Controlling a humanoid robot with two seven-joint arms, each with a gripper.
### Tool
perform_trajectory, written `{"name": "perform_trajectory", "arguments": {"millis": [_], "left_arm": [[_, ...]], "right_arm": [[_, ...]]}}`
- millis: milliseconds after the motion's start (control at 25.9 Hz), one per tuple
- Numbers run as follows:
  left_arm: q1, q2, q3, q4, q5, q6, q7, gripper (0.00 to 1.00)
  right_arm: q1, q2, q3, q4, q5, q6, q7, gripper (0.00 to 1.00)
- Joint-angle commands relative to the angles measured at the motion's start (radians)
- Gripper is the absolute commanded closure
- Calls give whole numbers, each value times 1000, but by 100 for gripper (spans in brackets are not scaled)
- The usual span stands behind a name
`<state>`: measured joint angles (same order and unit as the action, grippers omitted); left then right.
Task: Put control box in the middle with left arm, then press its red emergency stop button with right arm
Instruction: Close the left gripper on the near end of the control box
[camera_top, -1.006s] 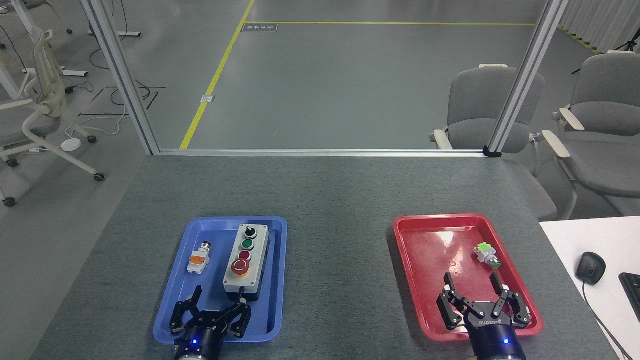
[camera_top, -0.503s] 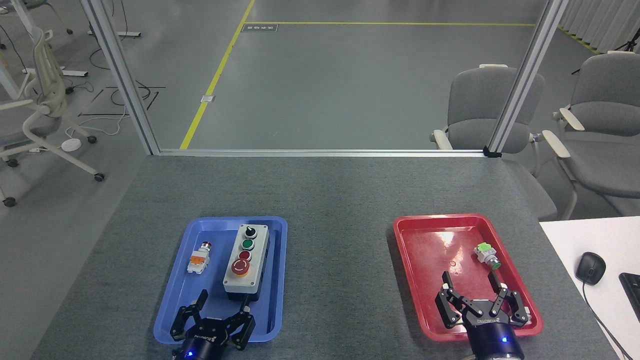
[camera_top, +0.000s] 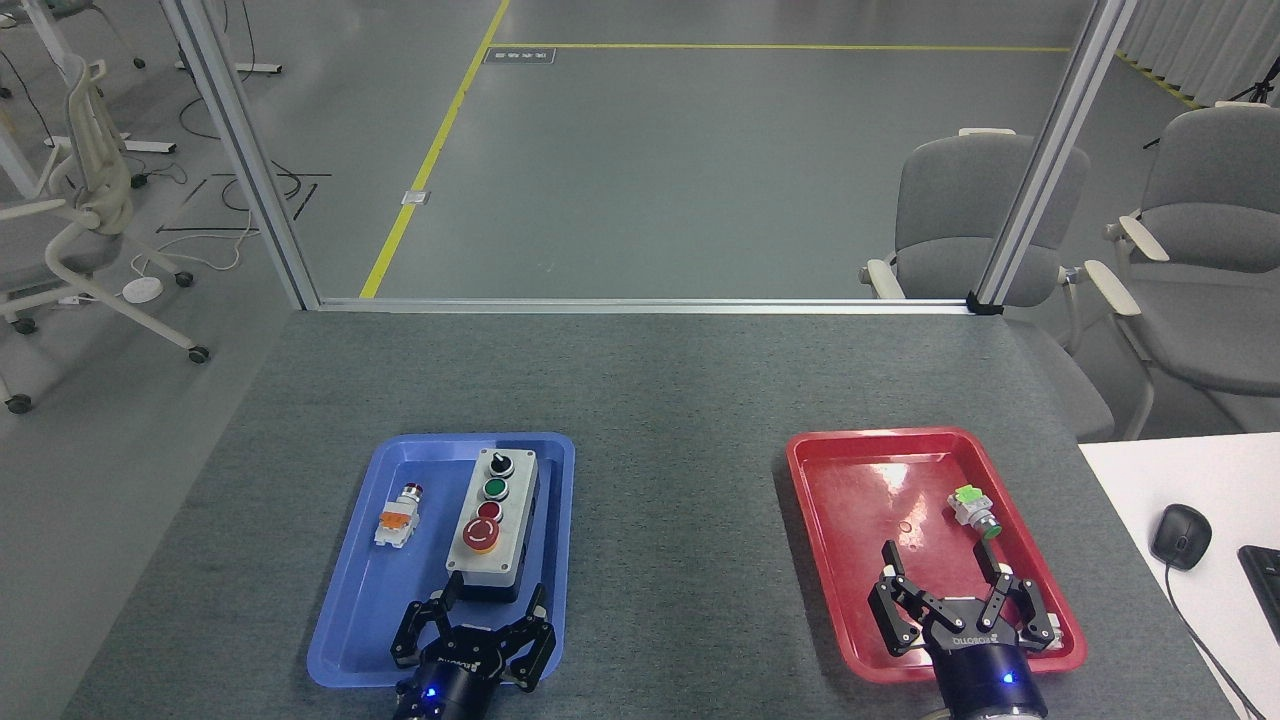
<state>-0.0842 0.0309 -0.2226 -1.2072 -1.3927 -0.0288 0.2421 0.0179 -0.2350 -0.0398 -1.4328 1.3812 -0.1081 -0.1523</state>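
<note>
grey felt table (camera_top: 660, 390) before an open workshop floor with office chairs (camera_top: 960, 220). control box (camera_top: 492, 517) lies in the blue tray (camera_top: 345, 625) at left, lengthwise, beside a small orange-and-white switch (camera_top: 397, 518). its red stop button (camera_top: 481, 534) sits at the near end of the row. left gripper (camera_top: 492, 600) is just short of the box's near end, fingers spread, holding nothing. right gripper (camera_top: 942, 568) is over the red tray (camera_top: 840, 560), fingers apart, empty, near a green switch (camera_top: 973, 508).
</note>
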Motion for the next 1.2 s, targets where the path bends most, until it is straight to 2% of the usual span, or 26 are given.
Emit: {"name": "perform_trajectory", "arguments": {"millis": [0,503,773,1160], "left_arm": [[-26,-3,0,24,1,3,-1,1],[-86,-17,-1,64,3,33,-46,1],[-128,-16,0,141,3,35,-43,1],[-138,18,6,153,8,36,-27,1]], "right_arm": [[4,0,1,0,1,-1,-1,2],[16,-10,-2,0,2,5,-4,2],[30,-9,-2,0,-1,-2,-4,1],[36,-7,0,0,1,-47,-3,2]]}}
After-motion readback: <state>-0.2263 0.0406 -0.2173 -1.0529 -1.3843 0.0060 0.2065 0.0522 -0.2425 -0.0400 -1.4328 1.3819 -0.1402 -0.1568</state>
